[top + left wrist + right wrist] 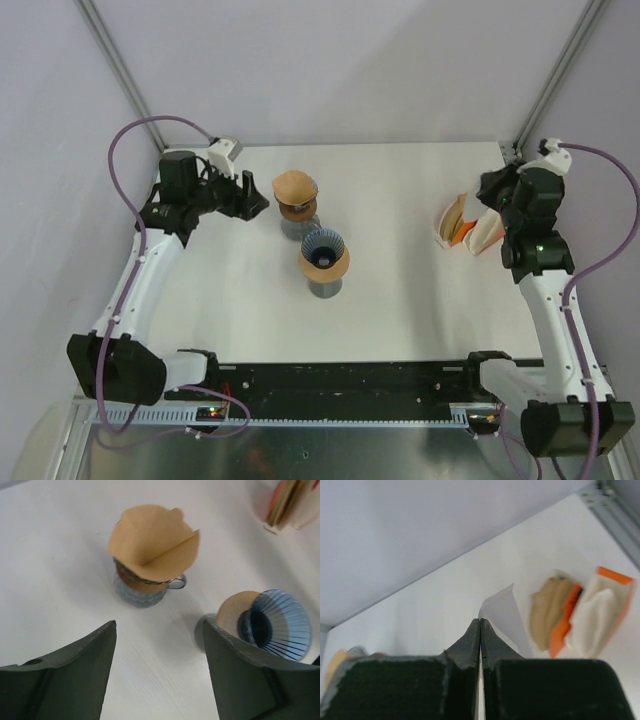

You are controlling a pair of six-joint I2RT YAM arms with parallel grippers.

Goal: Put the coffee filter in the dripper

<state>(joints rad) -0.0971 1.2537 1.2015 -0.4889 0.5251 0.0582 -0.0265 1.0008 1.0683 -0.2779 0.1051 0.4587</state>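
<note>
A grey glass dripper (298, 226) (140, 594) stands at the back centre with a brown folded coffee filter (295, 186) (150, 542) resting on top. A blue ribbed dripper (324, 262) (280, 625) stands nearer, a brown filter (236, 612) around its outside. My left gripper (255, 205) (159, 625) is open and empty, just left of the grey dripper. My right gripper (487, 208) (480, 620) is shut, with a thin white paper sheet (504, 617) coming out at its tips, beside the filter pack (458, 226) (580, 617).
The filter pack is an orange box holding brown and white filters, at the table's right side near the frame post (515, 150). The white back wall stands close behind the table.
</note>
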